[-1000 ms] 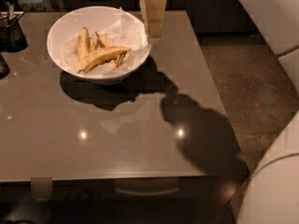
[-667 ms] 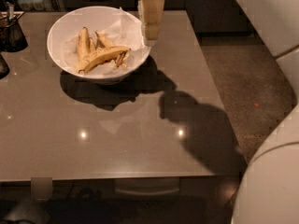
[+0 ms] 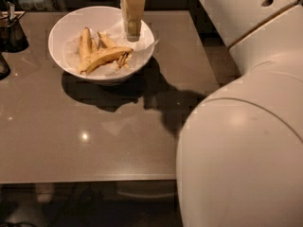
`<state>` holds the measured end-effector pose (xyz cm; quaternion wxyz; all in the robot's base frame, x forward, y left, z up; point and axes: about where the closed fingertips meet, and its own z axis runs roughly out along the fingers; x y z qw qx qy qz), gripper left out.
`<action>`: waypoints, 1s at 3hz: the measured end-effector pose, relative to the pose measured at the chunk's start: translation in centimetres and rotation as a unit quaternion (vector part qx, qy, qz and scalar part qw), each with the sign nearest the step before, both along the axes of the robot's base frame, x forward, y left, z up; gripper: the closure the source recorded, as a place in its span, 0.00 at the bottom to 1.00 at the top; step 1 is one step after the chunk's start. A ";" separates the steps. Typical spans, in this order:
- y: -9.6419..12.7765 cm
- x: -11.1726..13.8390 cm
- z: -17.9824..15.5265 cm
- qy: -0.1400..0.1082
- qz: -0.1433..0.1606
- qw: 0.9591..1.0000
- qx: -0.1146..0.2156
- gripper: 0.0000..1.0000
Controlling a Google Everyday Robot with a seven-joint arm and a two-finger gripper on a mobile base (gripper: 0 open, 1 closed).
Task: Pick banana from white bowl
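Banana (image 3: 105, 56) in white bowl (image 3: 57, 32); end effector (image 3: 133, 34) apparently over its far side, top cropped, grip unreadable

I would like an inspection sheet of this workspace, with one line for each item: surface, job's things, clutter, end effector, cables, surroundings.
Surface: glossy grey-brown table, with light reflections and a dark shadow beside the bowl.
Job's things: the banana lies in the white bowl on crumpled white paper, among shorter bananas.
Clutter: a dark cup at the table's far left, apart from the bowl.
End effector: the end effector hangs over the bowl's far right part, above the paper and beside the banana; no contact with the banana is seen.
Cables: nothing seen.
Surroundings: the white robot arm fills the right foreground; floor lies beyond the table's right edge.
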<state>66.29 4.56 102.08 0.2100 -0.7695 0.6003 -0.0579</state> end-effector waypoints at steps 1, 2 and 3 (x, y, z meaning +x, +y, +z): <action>2.5 1.6 0.0 0.000 0.029 1.000 0.012 0.07; 4.1 2.8 -0.5 -0.002 0.040 0.999 0.010 0.13; 5.1 3.9 -1.7 0.001 0.040 0.999 -0.003 0.20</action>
